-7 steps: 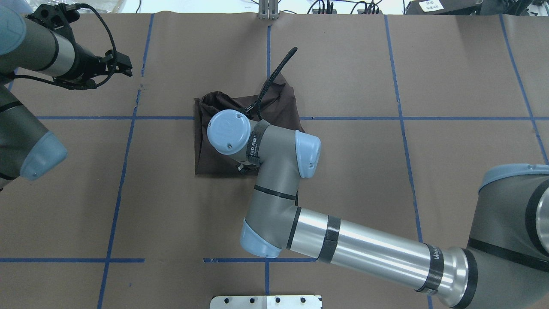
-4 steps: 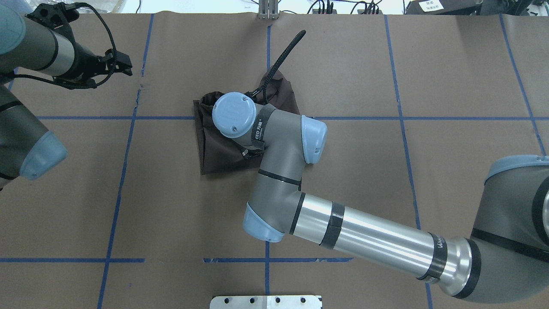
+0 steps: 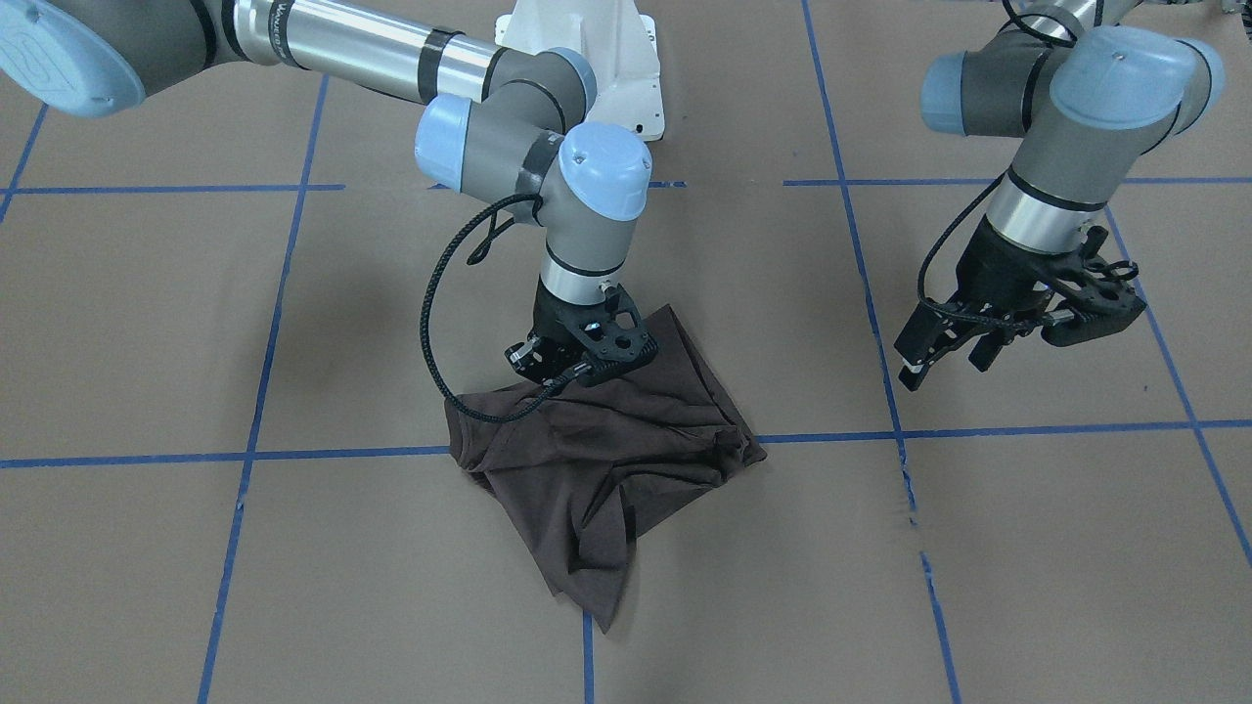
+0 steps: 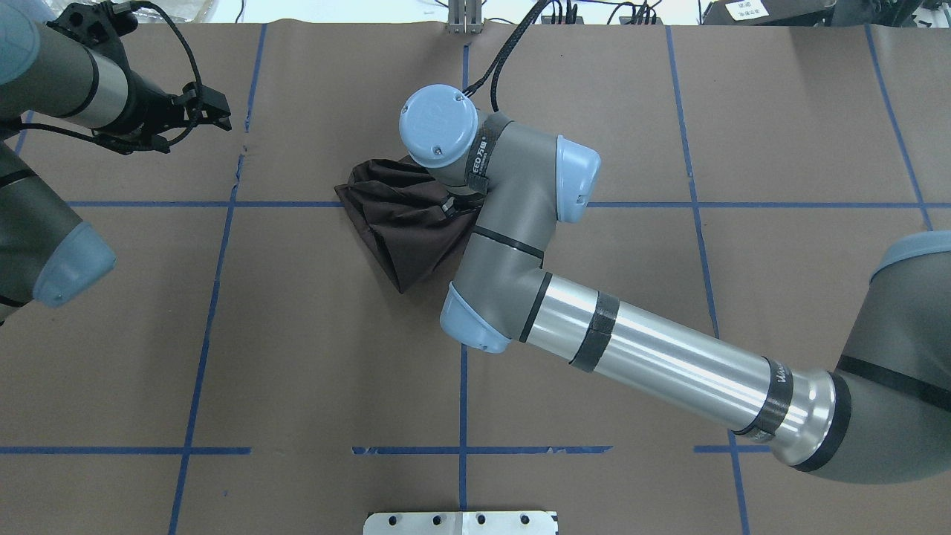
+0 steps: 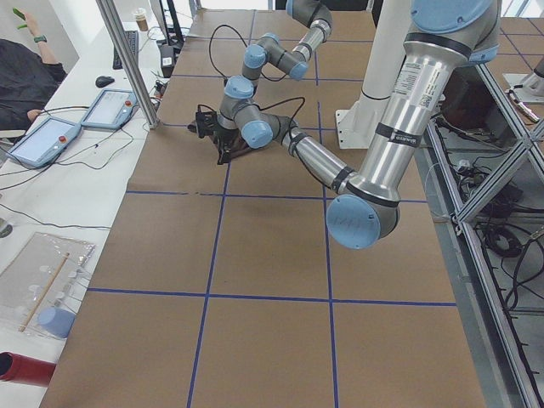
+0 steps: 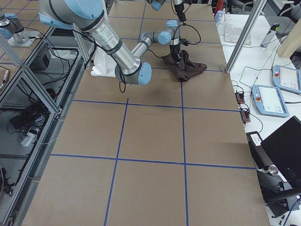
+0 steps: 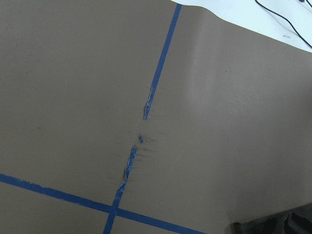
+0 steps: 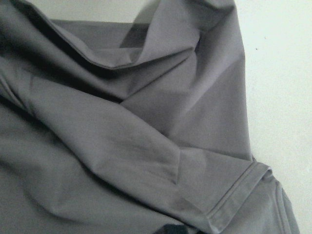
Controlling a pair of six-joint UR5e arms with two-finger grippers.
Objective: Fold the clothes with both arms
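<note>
Farther across the table (image 3: 293, 548) than a second ago, the right gripper (image 3: 553, 374) drags the T-shirt (image 3: 606, 469) by a pinched edge; the left gripper (image 3: 941, 364) hangs wide, unmoved. The wrist strap (image 4: 481, 157) shows "EED".

Even, bright light is falling on the worktop (image 4: 297, 357), casting soft shadows. Glare is streaking the right arm (image 4: 654, 364), lower right overhead. Right wrist view is rendering washed-out.

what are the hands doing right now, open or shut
Left hand: open, holding nothing.
Right hand: shut on the shirt.
</note>
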